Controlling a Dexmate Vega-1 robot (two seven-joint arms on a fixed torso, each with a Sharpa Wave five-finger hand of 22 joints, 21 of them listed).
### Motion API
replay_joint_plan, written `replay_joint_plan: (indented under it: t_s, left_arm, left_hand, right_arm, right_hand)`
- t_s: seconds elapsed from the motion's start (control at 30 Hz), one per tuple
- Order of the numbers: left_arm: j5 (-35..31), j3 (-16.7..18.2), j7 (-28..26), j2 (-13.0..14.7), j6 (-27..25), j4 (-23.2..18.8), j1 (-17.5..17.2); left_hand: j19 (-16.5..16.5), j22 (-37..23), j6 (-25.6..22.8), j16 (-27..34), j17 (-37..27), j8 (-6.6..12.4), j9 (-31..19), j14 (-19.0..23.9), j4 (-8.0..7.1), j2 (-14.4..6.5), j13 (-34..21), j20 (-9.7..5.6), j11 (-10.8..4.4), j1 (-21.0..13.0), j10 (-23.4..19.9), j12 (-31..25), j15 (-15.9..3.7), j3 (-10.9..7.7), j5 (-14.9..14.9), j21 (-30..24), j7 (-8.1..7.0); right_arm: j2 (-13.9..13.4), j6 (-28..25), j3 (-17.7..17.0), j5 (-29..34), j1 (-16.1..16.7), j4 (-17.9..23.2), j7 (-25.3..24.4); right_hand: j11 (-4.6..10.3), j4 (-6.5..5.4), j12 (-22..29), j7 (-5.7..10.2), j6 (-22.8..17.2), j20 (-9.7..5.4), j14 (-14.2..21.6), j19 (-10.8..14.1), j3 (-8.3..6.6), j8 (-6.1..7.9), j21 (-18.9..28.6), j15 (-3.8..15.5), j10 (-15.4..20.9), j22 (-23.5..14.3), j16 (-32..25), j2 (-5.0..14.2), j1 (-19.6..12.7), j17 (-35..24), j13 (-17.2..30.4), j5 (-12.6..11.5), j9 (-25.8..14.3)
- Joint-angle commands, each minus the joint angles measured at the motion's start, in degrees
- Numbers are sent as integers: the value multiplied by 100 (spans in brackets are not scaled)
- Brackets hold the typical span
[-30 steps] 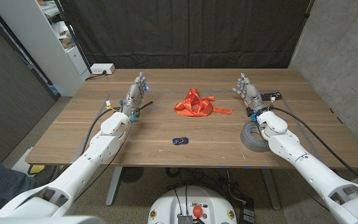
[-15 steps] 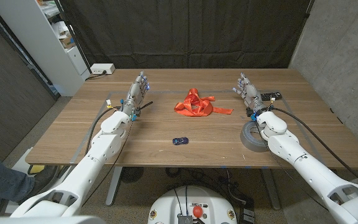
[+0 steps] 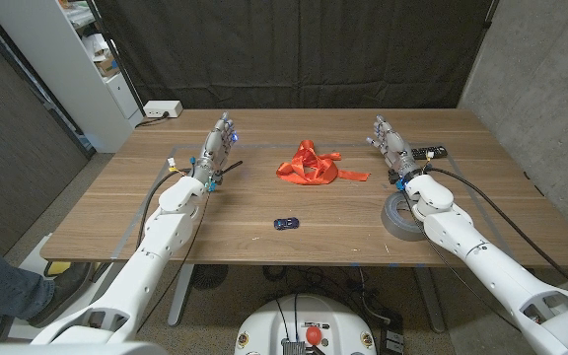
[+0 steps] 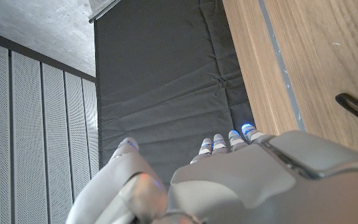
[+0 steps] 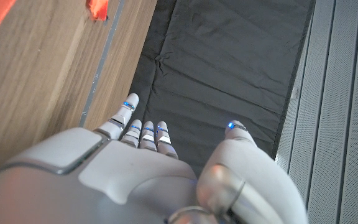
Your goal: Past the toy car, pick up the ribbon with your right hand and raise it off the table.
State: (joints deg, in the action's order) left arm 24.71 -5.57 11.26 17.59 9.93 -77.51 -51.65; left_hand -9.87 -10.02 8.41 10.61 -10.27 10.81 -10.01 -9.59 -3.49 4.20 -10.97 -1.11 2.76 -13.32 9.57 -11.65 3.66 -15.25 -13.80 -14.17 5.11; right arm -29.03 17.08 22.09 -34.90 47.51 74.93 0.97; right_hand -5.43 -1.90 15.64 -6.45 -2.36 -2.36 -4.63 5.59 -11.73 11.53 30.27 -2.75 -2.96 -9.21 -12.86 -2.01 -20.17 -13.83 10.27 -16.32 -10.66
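2 hands, left hand (image 3: 218, 146) and right hand (image 3: 390, 144), stand empty, fingers apart, flanking the ribbon (image 3: 310, 167).

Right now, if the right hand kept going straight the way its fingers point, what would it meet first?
Probably nothing on the table: the right hand points toward the far edge, and its wrist view shows only the black curtain ahead. The ribbon lies off to its side.

I count one orange ribbon (image 3: 310, 166) mid-table, one blue toy car (image 3: 285, 223) nearer me, one grey tape roll (image 3: 400, 215) right, one black remote (image 3: 428, 152) far right, one power strip (image 3: 161, 109) far left.
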Motion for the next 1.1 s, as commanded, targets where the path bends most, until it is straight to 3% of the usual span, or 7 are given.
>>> replay_joint_plan:
  t_s: [0.03,0.3,1.1]
  left_arm:
    - [-202,217,88,-155,-115,-152,-97]
    - [-264,254,125,-210,-103,-157,-105]
    - [-235,381,101,-290,-144,-437,-327]
  left_hand:
    - [-116,-7,-33,37,-12,26,-16,-39,16,-32,-14,49,15,-44,34,-32,28,-34,-4,4,-11]
    - [-123,-9,-34,30,-13,20,-17,-46,29,-61,-10,60,-48,-60,23,-34,-4,-40,7,32,-50]
    - [-165,-14,-80,35,-14,25,-18,-21,55,-118,-4,82,-51,-88,0,-38,-8,-52,34,93,-74]
  right_arm:
    - [-34,70,48,79,-49,93,100]
    - [-23,133,50,66,-20,161,149]
    - [-188,229,93,422,104,573,-15]
  right_hand:
    - [-26,35,-42,-1,34,10,-40,0,-29,5,-36,-11,-18,-20,-1,-18,-84,10,27,-26,-18]
    - [-31,63,-65,-1,33,12,-21,23,-45,3,-61,-15,-10,-20,-2,5,-130,26,28,-25,-18]
    - [-24,141,-129,18,13,20,12,85,-84,3,-142,-23,23,-22,5,60,-248,69,34,-14,-20]
